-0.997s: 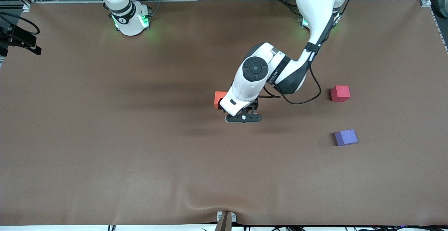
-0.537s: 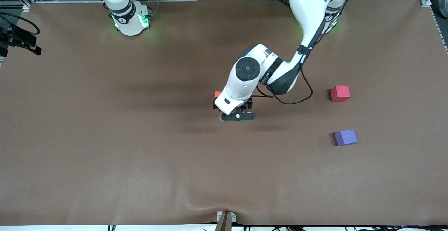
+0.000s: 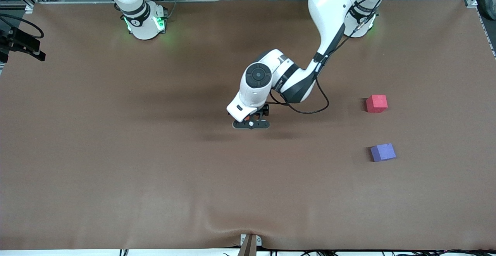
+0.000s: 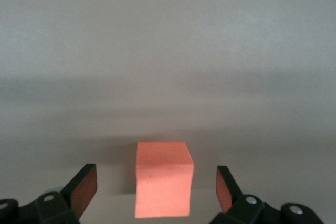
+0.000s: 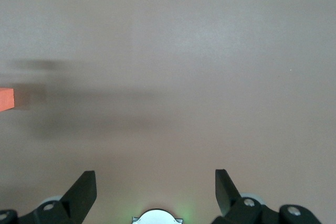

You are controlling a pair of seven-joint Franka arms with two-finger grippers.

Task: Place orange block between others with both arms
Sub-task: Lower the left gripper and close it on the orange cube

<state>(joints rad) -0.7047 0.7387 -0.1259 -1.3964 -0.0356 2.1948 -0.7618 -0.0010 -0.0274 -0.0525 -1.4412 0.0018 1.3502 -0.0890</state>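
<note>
Brown table mat [image 3: 116, 151] carries 3 cubes. Left gripper [image 4: 156, 192] hangs spread wide over the orange block [image 4: 163, 179]. Right gripper [image 5: 156, 190] waits, fingers apart.

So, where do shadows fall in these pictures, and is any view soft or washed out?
Front view: dark, soft shadow bands on the mat around the left gripper; green glow at the right arm's base. Left wrist view: pale colours, the orange block sharp between open fingers, a shadow band above it. Right wrist view: washed out, faint shadow streaks beside the block's edge.
</note>
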